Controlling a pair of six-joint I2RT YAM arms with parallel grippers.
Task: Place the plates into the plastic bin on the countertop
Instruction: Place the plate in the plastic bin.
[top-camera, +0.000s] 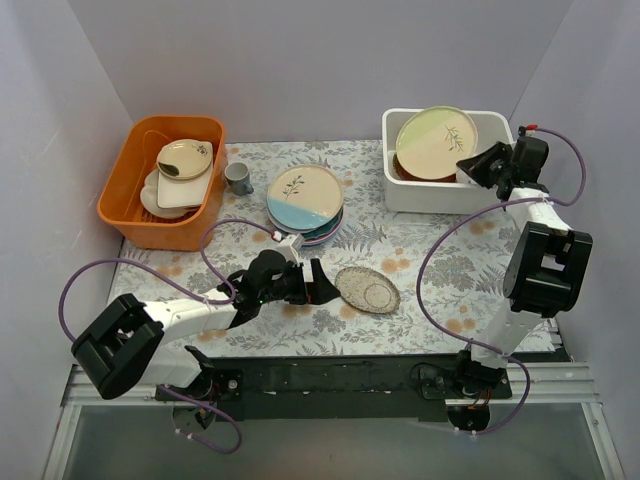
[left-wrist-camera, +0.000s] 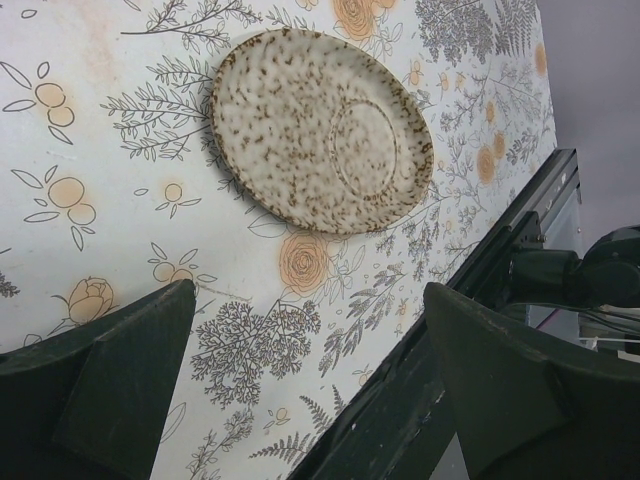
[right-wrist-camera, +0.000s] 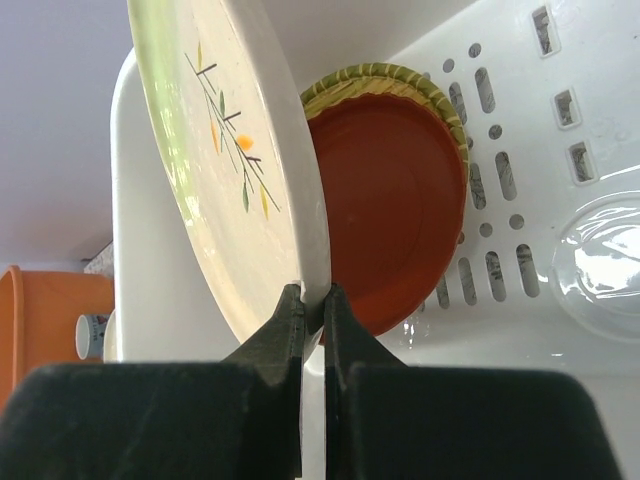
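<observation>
My right gripper (top-camera: 472, 166) is shut on the rim of a cream-green plate (top-camera: 436, 141) with a leaf sprig and holds it tilted over the white plastic bin (top-camera: 400, 195). In the right wrist view the gripper (right-wrist-camera: 312, 305) pinches that plate (right-wrist-camera: 215, 170) above the bin's slotted floor (right-wrist-camera: 520, 150), where a yellow woven-rim plate (right-wrist-camera: 395, 190) lies under a red-brown one. My left gripper (top-camera: 322, 283) is open and empty, low over the countertop (top-camera: 420, 270), just left of a speckled beige plate (top-camera: 367, 289). That plate (left-wrist-camera: 320, 130) lies beyond the fingertips (left-wrist-camera: 500, 370). A stack topped by a cream-and-blue plate (top-camera: 304, 196) sits mid-table.
An orange tub (top-camera: 135, 195) holding beige dishes (top-camera: 183, 172) stands at the back left. A small grey cup (top-camera: 238, 178) stands beside it. The black front rail (left-wrist-camera: 450, 330) runs close to the left gripper. Grey walls enclose the table.
</observation>
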